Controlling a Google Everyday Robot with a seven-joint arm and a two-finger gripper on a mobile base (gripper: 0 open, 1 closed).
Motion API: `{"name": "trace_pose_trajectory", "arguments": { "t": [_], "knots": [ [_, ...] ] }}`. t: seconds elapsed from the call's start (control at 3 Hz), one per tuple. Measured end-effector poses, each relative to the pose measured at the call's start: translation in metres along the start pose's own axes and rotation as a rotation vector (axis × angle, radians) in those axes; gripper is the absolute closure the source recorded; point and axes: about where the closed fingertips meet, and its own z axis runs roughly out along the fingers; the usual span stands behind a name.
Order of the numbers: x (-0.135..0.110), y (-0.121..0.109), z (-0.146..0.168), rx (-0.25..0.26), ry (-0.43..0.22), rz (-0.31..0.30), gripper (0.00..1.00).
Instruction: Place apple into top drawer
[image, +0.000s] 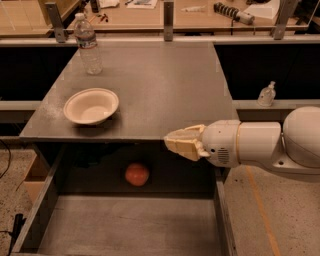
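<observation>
The apple is seen lying on the flat grey bottom of the top drawer, at the far end of it, just under the near edge of the tabletop and partly in its shadow. It is placed a little left of the drawer's middle, apart from both side walls, and it is touched by nothing. The drawer is shown open toward the near side, with its low left and right walls in view.

The gripper is held above and to the right of the apple, well clear of it, level with the front edge of the tabletop. Its cream fingers are pointed left and are brought close together, with nothing held between them. The white arm is extended in from the right edge of the scene.

On the tabletop, a shallow white bowl is set at the near left, upright and empty. A clear plastic water bottle is stood upright at the far left corner, well apart from the bowl. To the right of the table, a small clear bottle is seen on a grey ledge. Beyond the table, a wooden workbench is laid with assorted small items that cannot be made out.
</observation>
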Motion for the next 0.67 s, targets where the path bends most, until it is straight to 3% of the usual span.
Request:
{"name": "trace_pose_trajectory", "arguments": {
  "t": [0.67],
  "knots": [
    [-0.0031, 0.0037, 0.002, -0.004, 0.003, -0.009, 0.35]
  ]
}}
